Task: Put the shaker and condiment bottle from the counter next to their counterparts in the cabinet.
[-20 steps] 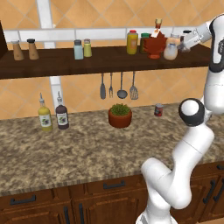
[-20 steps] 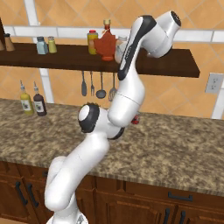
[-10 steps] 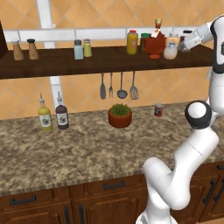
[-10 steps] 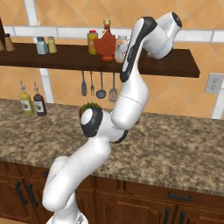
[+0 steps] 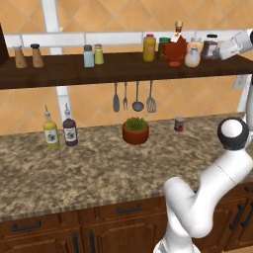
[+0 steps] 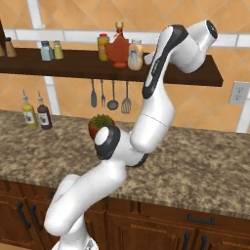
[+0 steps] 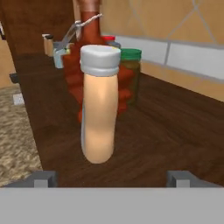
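1. Bottle first: the condiment bottle (image 7: 100,105) stands upright on the cabinet (image 5: 123,69) shelf, right in front of the red leaf-shaped bottle (image 7: 89,65) and the green-capped jar (image 7: 130,74).
2. Claw: the gripper (image 7: 112,178) is spread wide, with its tips drawn back clear of the bottle and not touching it (so it holds nothing).
3. Pull the hand straight back and slowly, so no tip bumps the bottle over.
4. The shaker (image 5: 88,56) already sits beside the yellow-green shaker (image 5: 99,54).
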Tool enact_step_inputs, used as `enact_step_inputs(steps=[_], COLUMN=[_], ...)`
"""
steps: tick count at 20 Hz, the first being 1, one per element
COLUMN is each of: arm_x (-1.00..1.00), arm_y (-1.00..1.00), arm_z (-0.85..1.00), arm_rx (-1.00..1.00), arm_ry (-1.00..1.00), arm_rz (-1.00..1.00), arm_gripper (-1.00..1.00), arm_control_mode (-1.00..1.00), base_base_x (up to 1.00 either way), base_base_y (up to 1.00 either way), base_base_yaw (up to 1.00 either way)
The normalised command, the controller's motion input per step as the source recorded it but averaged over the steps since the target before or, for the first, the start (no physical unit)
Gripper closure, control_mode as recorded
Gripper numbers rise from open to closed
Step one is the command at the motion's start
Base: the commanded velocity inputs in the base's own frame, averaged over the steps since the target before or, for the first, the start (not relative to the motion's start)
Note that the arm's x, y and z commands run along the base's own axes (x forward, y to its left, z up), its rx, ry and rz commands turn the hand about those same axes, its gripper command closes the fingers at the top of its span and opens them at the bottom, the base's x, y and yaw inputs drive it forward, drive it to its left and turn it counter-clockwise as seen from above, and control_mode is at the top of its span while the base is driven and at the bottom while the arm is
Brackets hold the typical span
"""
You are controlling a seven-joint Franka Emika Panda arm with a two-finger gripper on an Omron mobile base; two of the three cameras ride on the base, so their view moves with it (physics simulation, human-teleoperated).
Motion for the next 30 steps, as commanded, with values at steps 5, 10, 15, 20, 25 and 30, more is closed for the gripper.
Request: enact_step_inputs(steps=[5, 10, 15, 20, 25, 30], arm_x=[-0.86, -1.0, -1.0, -1.0, -1.0, -1.0], arm_y=[-0.5, 0.0, 0.01, -0.17, -0.4, -0.55], arm_z=[0.01, -0.18, -0.26, -0.05, 0.0, 0.0], arm_rx=[0.01, 0.01, 0.01, 0.18, 0.32, 0.32], arm_ry=[-0.1, -0.18, -0.18, -0.14, -0.1, -0.1], arm_rz=[0.0, -0.1, -0.26, -0.35, -0.31, -0.27], arm_gripper=[-1.0, -1.0, -1.0, -1.0, -1.0, -1.0], arm_control_mode=[-1.0, -1.0, -1.0, -1.0, -1.0, -1.0], base_base_x=[0.0, 0.0, 0.0, 0.0, 0.0, 0.0], base_base_y=[0.0, 0.0, 0.0, 0.0, 0.0, 0.0], base_base_yaw=[0.0, 0.0, 0.0, 0.0, 0.0, 0.0])
